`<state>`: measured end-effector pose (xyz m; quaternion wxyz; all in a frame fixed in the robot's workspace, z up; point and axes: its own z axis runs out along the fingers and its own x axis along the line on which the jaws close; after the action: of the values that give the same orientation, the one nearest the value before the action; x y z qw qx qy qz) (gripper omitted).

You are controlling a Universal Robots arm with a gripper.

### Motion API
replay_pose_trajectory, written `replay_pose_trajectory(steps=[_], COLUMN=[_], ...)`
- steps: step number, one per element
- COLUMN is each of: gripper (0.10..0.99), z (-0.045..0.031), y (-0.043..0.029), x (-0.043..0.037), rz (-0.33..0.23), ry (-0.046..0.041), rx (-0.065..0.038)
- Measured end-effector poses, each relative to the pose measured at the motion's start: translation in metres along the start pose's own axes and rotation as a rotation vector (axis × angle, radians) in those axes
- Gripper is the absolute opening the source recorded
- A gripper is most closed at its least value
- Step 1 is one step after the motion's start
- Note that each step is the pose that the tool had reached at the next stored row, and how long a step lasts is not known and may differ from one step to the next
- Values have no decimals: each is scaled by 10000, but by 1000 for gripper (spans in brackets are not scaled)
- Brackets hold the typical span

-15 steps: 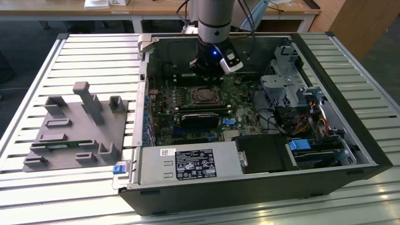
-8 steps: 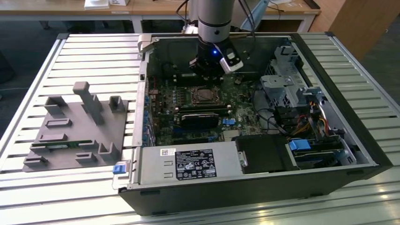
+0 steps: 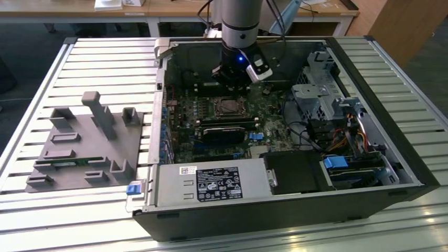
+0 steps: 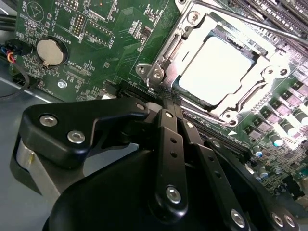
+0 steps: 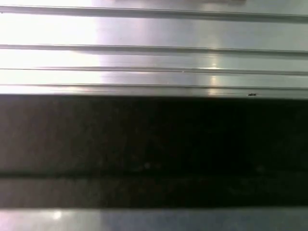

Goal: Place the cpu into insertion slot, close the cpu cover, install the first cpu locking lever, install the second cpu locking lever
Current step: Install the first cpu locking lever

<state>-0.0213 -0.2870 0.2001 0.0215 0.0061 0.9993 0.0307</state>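
Note:
The cpu (image 4: 216,67) lies flat in the insertion slot (image 3: 227,106), its pale metal top bright in the second wrist view. The cpu cover (image 4: 179,42), a silvery frame, lies down around the chip. A thin metal locking lever (image 4: 250,23) runs slanted past the far side of the socket. My gripper (image 4: 166,100) has its black fingers (image 4: 169,139) pressed together, tips right at the socket's near edge with nothing visible between them. In the exterior view the gripper (image 3: 230,83) hangs inside the open computer case, just behind the socket.
The case (image 3: 392,131) lies open on a slatted metal table (image 3: 105,58). A grey fixture (image 3: 84,142) stands on the exterior view's left. Inside are a power supply (image 3: 210,184), drive cage (image 3: 322,100) and cables. A coin battery (image 4: 49,51) sits on the board.

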Motion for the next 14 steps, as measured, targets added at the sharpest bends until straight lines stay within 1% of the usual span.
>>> replay_pose_trajectory(steps=[4, 7, 14], gripper=[106, 106, 106], z=[15, 28, 44], y=[-1, 4, 29], x=[1, 1, 2], rz=[-4, -5, -6], ry=[2, 0, 0], rx=[97, 132, 133])
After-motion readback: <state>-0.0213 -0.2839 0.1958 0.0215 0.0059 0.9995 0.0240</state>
